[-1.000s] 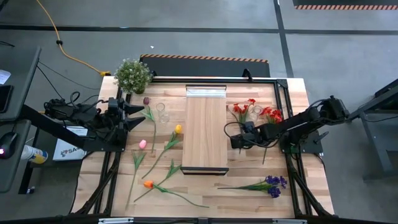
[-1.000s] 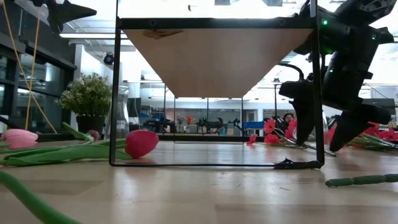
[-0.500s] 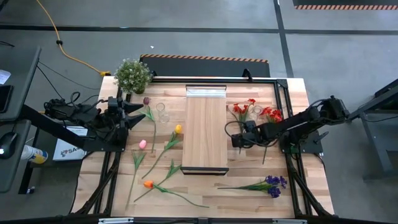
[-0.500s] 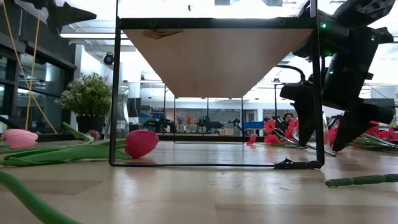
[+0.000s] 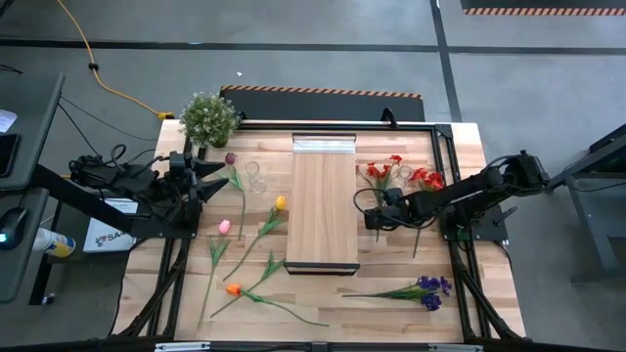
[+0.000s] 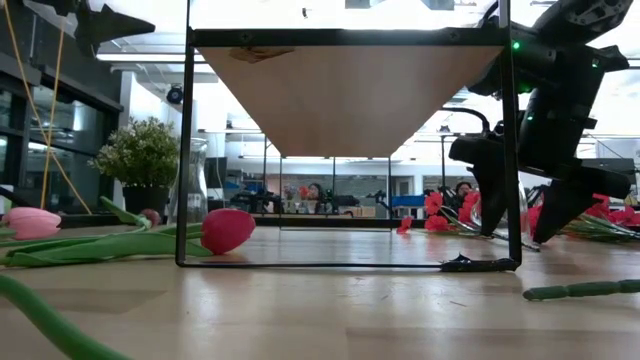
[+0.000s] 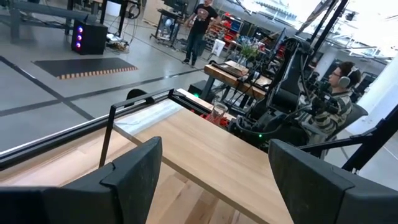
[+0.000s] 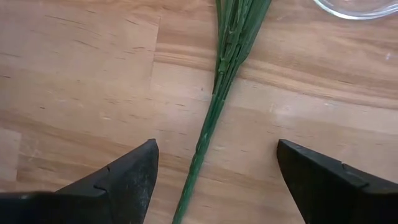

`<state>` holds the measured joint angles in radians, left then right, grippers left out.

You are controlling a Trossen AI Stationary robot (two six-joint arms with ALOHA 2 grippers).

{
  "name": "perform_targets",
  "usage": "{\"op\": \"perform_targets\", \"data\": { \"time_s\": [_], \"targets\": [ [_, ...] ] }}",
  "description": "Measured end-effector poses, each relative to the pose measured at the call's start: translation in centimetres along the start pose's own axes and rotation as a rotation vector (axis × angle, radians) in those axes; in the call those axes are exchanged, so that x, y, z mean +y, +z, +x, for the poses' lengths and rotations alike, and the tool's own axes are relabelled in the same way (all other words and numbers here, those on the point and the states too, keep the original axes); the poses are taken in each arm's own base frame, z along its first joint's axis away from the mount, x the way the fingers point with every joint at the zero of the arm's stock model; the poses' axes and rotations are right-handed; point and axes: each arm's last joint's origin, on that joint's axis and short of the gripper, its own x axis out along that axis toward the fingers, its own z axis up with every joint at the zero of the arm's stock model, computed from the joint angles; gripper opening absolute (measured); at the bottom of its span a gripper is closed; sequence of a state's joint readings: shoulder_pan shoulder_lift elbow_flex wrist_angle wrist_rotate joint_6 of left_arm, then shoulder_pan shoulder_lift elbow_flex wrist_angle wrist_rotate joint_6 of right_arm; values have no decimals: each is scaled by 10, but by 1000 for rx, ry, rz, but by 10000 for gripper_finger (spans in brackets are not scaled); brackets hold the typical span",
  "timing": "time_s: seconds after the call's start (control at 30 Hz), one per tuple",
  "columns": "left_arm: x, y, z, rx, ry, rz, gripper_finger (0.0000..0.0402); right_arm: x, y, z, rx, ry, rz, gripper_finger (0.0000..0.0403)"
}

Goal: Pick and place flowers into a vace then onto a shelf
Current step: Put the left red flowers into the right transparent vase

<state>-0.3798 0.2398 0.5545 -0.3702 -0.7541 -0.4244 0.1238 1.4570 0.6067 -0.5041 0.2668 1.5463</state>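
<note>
Red flowers lie on the table right of the shelf, next to a clear glass vase. My right gripper points steeply down over one thin green stem. It is open, with one finger on each side of the stem and neither touching it. The vase's rim shows just beyond. My left gripper waits open and level at the table's left side, beside a maroon flower. Yellow, pink, orange and purple flowers lie flat on the table.
A second glass vase stands left of the shelf. A bushy potted plant sits at the far left corner. The shelf rests on a black frame with a post close to my right gripper. People are in the room beyond.
</note>
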Motion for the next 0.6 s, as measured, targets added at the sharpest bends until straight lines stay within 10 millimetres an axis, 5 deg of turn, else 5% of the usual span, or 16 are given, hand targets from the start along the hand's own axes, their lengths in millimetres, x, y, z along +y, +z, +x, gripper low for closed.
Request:
{"op": "perform_targets", "data": {
  "time_s": [0.6],
  "targets": [
    [1, 0, 0, -9, 19, 0, 326, 6, -3, 8, 31, -59, 4, 314]
  ]
}}
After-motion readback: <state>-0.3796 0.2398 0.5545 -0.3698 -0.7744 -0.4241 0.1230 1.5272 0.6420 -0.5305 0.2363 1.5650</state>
